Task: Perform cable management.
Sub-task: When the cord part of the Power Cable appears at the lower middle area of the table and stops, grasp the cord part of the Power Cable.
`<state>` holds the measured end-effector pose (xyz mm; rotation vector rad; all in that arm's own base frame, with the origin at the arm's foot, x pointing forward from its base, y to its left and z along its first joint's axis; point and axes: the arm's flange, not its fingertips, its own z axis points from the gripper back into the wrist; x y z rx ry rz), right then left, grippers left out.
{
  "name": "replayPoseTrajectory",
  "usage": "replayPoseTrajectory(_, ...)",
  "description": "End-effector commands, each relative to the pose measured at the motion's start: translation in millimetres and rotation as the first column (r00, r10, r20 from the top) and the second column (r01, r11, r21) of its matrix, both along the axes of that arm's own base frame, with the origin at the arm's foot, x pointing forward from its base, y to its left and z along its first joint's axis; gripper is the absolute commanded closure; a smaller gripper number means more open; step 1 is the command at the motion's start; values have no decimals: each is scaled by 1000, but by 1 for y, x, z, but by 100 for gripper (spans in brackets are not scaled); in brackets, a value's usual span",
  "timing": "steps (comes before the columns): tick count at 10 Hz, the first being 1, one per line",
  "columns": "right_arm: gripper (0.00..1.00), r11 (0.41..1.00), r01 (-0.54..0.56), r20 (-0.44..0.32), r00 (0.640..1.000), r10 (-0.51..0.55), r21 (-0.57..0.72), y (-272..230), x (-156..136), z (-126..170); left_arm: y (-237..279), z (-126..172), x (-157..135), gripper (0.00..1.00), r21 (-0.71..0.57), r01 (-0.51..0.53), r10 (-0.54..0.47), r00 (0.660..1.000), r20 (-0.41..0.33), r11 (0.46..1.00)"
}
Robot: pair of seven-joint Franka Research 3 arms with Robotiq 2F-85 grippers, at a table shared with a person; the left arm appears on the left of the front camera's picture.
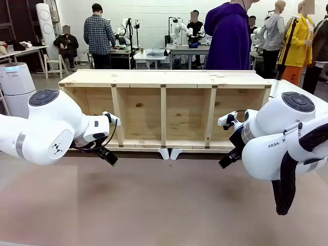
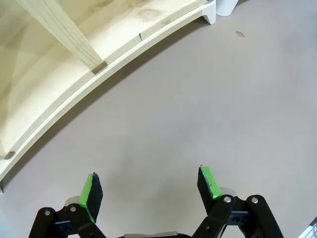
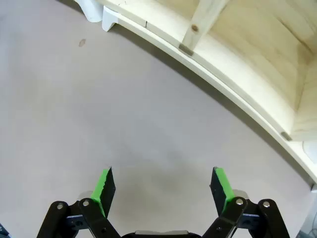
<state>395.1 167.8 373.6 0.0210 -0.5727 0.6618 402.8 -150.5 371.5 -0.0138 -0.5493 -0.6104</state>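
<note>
The left gripper [image 2: 148, 181] hangs over bare table [image 1: 164, 205] with its green pads [image 2: 87, 194] spread wide and nothing between them. The right gripper [image 3: 162, 176] does the same, its jaws parted and empty. Both point down at the brown surface just in front of the wooden shelf [image 1: 164, 79], one near each end. In the left wrist view the shelf's bottom board and a divider sweep from 9 to 12 o'clock, with a white foot [image 2: 210, 12] at 1 o'clock. In the right wrist view the shelf runs from 12 to 4 o'clock and a white foot [image 3: 111, 17] sits at 11. The shelf's four compartments face the robot. A person in a purple hoodie [image 1: 228, 36] stands behind it at 1 o'clock in the front view. Where the cable lies I cannot tell.
</note>
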Motion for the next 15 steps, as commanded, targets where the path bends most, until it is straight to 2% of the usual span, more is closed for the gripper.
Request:
replayPoseTrajectory(1, 0, 1000, 0, 0, 1000, 0, 0, 0, 0, 0, 0, 0, 0, 0, 0, 0, 0, 1000, 0, 1000)
replayPoseTrajectory(9, 0, 1000, 0, 0, 1000, 0, 0, 0, 0, 0, -2, 0, -1, 0, 3, 4, -4, 1000, 1, 1000)
replayPoseTrajectory(10, 0, 1000, -1, 0, 1000, 1, -1, 0, 0, 0, 1, 10, -4, 0, -10, -10, 10, 1000, 9, 1000)
replayPoseTrajectory(12, 0, 999, 30, 53, 998, -28, -30, -2, -23, 27, 8, 34, -29, 0, -5, -7, 7, 999, 36, 1000)
replayPoseTrajectory(14, 0, 998, 64, 135, 989, -59, -31, -12, -67, 63, 24, 58, -79, 0, -27, -1, 3, 995, 95, 1000)
replayPoseTrajectory(15, 0, 993, 113, 179, 978, -107, -22, -19, -89, 83, 33, 71, -98, 0, -13, -31, 32, 994, 104, 999)
